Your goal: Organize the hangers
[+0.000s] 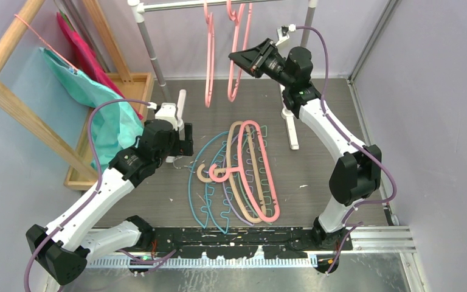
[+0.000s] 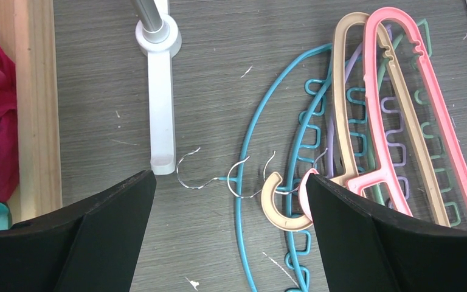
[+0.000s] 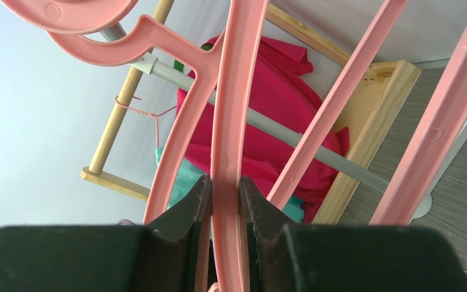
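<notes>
Right gripper [image 3: 225,201] pinches a pink hanger [image 3: 230,121] hung on the garment rail [image 1: 219,5]; left gripper [image 2: 231,201], fingers spread, hovers over the floor pile of hangers [image 1: 243,173].

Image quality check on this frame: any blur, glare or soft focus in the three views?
Top external: even light, sharp, soft shadows under the floor hangers, no glare. Left wrist: floor and hangers crisp; the open left end effector frames them as dark featureless slabs. Right wrist: the right end effector grips a pink hanger in close-up; its near fingers look soft, and the background wall is bright.
</notes>
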### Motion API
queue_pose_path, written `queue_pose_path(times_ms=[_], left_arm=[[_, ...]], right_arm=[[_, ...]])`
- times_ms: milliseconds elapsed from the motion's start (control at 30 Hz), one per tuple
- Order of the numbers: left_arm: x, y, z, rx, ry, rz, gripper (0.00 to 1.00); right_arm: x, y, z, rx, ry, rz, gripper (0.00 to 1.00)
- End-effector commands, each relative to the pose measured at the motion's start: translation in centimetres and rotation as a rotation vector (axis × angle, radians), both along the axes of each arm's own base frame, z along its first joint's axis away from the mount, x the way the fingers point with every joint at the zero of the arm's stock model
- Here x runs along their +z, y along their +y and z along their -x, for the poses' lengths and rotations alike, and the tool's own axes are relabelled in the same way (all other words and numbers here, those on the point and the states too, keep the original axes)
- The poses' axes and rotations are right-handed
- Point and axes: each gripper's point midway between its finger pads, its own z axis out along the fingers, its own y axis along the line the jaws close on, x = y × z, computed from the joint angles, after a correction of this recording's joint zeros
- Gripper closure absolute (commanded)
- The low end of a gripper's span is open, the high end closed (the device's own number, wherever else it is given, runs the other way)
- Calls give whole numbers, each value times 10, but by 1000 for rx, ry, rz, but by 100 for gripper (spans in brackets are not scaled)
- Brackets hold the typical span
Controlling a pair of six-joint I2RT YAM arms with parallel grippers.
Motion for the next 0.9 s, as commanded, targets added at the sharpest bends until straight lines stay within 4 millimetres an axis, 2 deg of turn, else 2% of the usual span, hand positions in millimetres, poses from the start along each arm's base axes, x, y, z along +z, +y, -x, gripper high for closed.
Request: queue_pose_path(times_ms=[0, 100, 267, 367, 433, 533, 700, 800, 867], left_arm=[[18, -2, -6, 6, -43, 28, 2], [19, -2, -6, 7, -43, 26, 2], [19, -2, -7, 8, -40, 26, 2], [16, -3, -6, 3, -30, 26, 2], [15, -3, -6, 5, -27, 23, 2], [13, -2, -7, 12, -27, 16, 2], [10, -3, -11, 14, -17, 1, 2], [7, -4, -13, 18, -13, -3, 2], [5, -5, -15, 21, -14, -4, 2]], right_arm=[[5, 3, 8, 35, -40, 14, 72], [4, -2, 18, 27, -71, 36, 45], [12, -23, 44, -56, -169, 94, 3], [4, -39, 67, -107, -213, 160, 0], [-13, -50, 77, -140, -210, 236, 0], [-52, -72, 89, -216, -175, 392, 0], [-146, -119, 115, -312, -62, 735, 0], [-208, -127, 144, -262, 31, 889, 2], [-244, -115, 170, -193, 56, 967, 7]])
